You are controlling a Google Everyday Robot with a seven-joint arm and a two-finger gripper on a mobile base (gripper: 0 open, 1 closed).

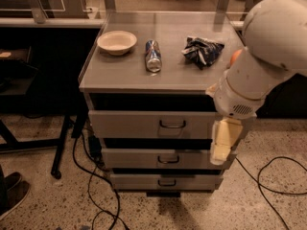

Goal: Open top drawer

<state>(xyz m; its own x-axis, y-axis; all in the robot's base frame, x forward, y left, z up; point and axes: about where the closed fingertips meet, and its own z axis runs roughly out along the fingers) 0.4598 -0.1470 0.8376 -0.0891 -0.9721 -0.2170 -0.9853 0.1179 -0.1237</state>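
The top drawer [144, 124] is the widest grey front under the cabinet top, with a small dark bar handle [172, 124] at its centre. It stands pulled out a little beyond the cabinet, with a dark gap above it. Two shorter drawer fronts [163, 158] sit below it. My gripper [222, 145] hangs pointing down at the right end of the drawers, in front of the top drawer's right corner, apart from the handle. The white arm [268, 56] rises from it at the upper right.
On the cabinet top [124, 75] lie a cream bowl [117, 42], a can on its side [153, 55] and a crumpled dark chip bag [202, 51]. Cables [268, 181] trail over the speckled floor. A dark table leg [62, 143] stands at the left.
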